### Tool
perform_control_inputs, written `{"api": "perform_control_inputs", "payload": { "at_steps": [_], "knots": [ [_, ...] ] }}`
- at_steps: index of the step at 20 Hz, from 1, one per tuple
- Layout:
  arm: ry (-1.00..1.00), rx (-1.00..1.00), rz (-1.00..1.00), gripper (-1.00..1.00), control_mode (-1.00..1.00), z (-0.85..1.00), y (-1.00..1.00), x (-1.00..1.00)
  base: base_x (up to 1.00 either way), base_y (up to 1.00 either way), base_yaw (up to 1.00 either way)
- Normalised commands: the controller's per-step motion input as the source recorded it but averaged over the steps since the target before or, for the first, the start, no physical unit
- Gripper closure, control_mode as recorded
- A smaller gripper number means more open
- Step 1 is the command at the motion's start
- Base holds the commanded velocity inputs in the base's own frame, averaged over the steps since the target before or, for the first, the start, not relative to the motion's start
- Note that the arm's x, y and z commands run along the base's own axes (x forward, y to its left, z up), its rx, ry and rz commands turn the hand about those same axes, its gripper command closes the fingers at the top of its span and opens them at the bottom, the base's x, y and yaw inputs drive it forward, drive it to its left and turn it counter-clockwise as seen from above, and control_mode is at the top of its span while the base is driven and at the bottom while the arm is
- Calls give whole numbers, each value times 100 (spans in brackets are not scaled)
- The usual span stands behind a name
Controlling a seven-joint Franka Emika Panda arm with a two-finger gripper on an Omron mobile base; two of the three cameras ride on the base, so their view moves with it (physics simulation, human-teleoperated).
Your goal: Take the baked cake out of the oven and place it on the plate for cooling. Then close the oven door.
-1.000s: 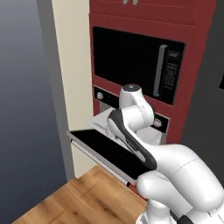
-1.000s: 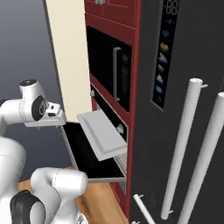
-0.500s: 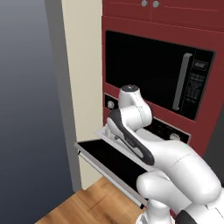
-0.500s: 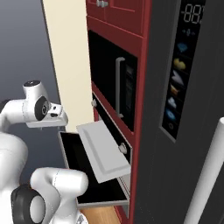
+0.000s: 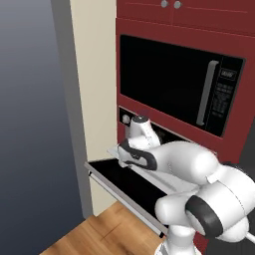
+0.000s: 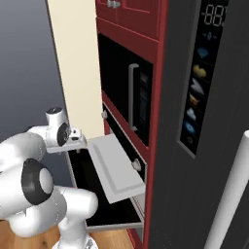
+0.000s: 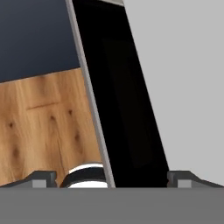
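The oven (image 6: 137, 165) stands open below the microwave. Its door (image 5: 117, 180) lies flat, black glass up, with the silver bar handle (image 5: 122, 198) along its front edge. A light grey tray (image 6: 116, 168) is slid out over the door and lies bare. My gripper (image 6: 81, 142) hovers at the tray's left edge, above the door. In the hand view the gripper (image 7: 111, 179) is open, its tips far apart with nothing between them, looking down on the black door (image 7: 127, 109) and the tray (image 7: 192, 87). Cake and plate are out of view.
The black microwave (image 5: 174, 82) with its vertical grey handle sits above the oven in the red cabinet. A cream wall panel (image 5: 94, 99) stands to the left and a dark fridge (image 6: 204, 112) to the right. Wooden floor (image 7: 43, 127) lies below the door.
Both base views have shifted and the oven looks nearer, so the base has driven. The hand stays at the tray's left edge; door and tray stand as before.
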Motion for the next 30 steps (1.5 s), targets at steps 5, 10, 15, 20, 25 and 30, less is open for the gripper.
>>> {"api": "perform_control_inputs", "payload": {
  "at_steps": [5, 10, 15, 20, 25, 30],
  "knots": [
    [6, -6, 6, -100, -100, -80, 1, 74, 0, 0, 0],
    [4, -2, 4, -100, -100, -62, 4, 50, 0, 0, 0],
    [0, 0, 1, -100, -100, -44, 20, 9, 0, 0, 0],
    [0, -2, 0, -100, -100, -49, 12, 46, 0, 0, 0],
    [1, -1, 0, -100, -100, -44, 1, 40, 0, 0, 0],
    [2, -3, 0, -100, -100, -40, 0, 34, 0, 0, 0]
  ]
}}
